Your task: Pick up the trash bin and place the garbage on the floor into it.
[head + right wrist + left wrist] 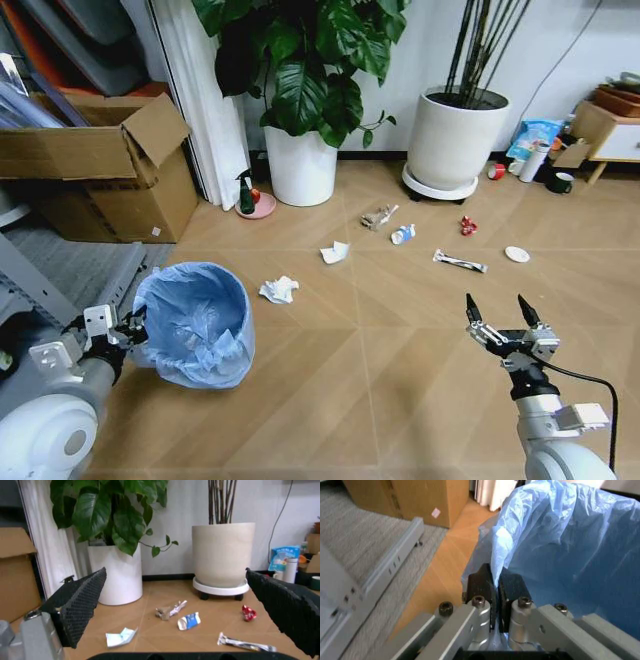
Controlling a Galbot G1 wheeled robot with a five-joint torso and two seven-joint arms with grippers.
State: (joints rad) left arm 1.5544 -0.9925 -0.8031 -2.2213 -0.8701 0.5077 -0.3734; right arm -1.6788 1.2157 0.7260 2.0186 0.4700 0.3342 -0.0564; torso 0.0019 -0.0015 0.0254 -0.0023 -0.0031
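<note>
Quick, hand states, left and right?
Left hand: shut on the trash bin, pinching its bag-lined rim.
Right hand: open, holding nothing, above the floor.

I stand in an office corner: potted plants (300,100), cardboard box (100,165), chevron wood floor (400,340).

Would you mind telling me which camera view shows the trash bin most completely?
The head view: the whole trash bin shows, tilted, the left gripper at its rim. The left wrist view gives a close look at its blue liner pinched between the fingers.
</note>
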